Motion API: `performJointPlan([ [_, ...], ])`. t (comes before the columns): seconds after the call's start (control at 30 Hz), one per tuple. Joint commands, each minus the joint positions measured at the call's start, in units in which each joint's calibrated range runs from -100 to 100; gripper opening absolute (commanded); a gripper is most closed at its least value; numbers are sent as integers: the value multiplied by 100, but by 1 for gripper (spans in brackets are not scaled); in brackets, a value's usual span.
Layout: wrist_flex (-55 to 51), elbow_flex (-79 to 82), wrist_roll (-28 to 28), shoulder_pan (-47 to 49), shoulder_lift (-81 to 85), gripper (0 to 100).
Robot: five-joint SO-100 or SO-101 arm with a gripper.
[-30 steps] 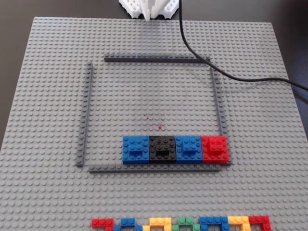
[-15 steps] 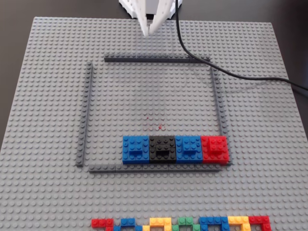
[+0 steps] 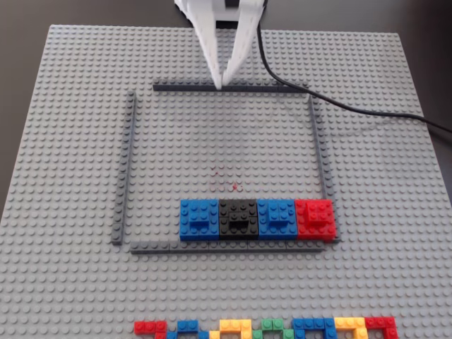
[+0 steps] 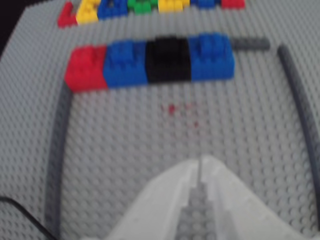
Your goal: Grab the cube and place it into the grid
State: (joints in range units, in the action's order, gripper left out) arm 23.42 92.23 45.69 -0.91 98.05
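Two blue cubes (image 3: 199,219) (image 3: 277,217) sit in a row with a black cube (image 3: 238,219) and a red cube (image 3: 315,219), inside the grid (image 3: 229,87) along its near strip. In the wrist view the same row lies far ahead, with the blue cubes (image 4: 124,62) (image 4: 212,56) on either side of the black one (image 4: 167,60). My white gripper (image 3: 220,83) hangs over the grid's far strip, shut, with nothing between its fingers. The wrist view shows its tips (image 4: 200,161) pressed together over bare studs, and the grid's side strip (image 4: 300,90) runs along the right.
A grey studded baseplate (image 3: 63,282) covers the table. A multicoloured row of flat bricks (image 3: 268,328) lies at its near edge. A black cable (image 3: 332,106) trails from the arm across the plate's far right. Small red specks (image 3: 232,185) mark the grid's middle.
The gripper has come further into the fixed view, from the plate's far edge down to the grid's far strip, staying shut. The cubes have not moved.
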Motion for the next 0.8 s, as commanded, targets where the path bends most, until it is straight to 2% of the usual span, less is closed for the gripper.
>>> performJointPlan([
  [0.0, -17, 315, 137, -1, 195, 0],
  [0.23, -65, 768, 259, -16, 195, 0],
  [0.77, -788, 777, -34, 161, 195, 0],
])
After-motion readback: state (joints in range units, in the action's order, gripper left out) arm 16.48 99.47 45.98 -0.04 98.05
